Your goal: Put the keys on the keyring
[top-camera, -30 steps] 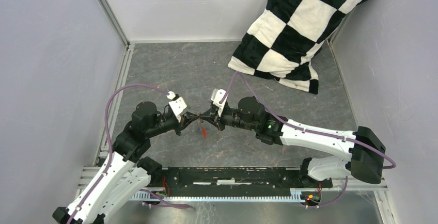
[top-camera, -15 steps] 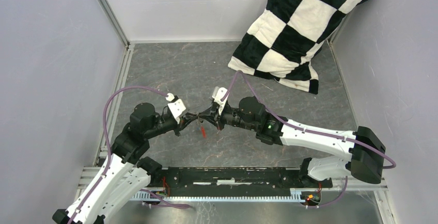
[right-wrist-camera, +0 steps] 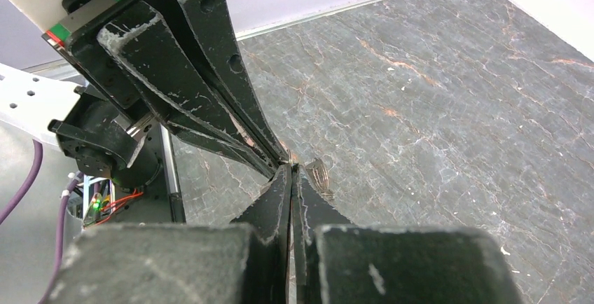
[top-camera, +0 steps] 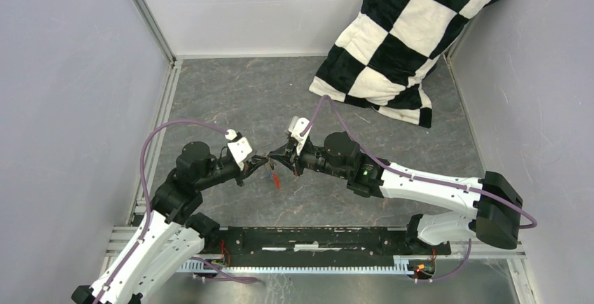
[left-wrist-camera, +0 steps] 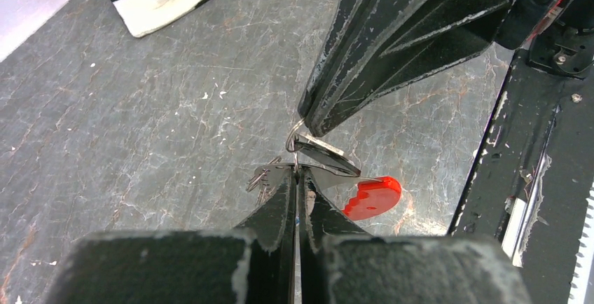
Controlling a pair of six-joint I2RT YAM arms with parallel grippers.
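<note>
Both grippers meet tip to tip above the table's middle. In the left wrist view my left gripper (left-wrist-camera: pixel 296 172) is shut on the thin wire loop of the keyring (left-wrist-camera: pixel 293 140). The loop's upper end sits at the shut tips of my right gripper (left-wrist-camera: pixel 310 123). The red tag (left-wrist-camera: pixel 372 197) hangs just right of my fingertips, and a flat silver key (left-wrist-camera: pixel 326 157) lies across the loop. More grey key blades (left-wrist-camera: pixel 262 178) stick out left of the tips. The right wrist view has my right gripper (right-wrist-camera: pixel 289 168) shut against the left fingers (right-wrist-camera: pixel 210 101), a ridged key blade (right-wrist-camera: pixel 321 174) beside it. From above the tag (top-camera: pixel 276 178) dangles below the join.
A black-and-white chequered cushion (top-camera: pixel 406 38) lies at the back right. Metal rails (top-camera: pixel 164 101) and grey walls bound the dark stone-patterned table (top-camera: pixel 252 94). A black mounting bar (top-camera: pixel 315 237) runs along the near edge between the arm bases.
Both grippers have barely moved. Both stay shut at the keyring, and the red tag still hangs below.
</note>
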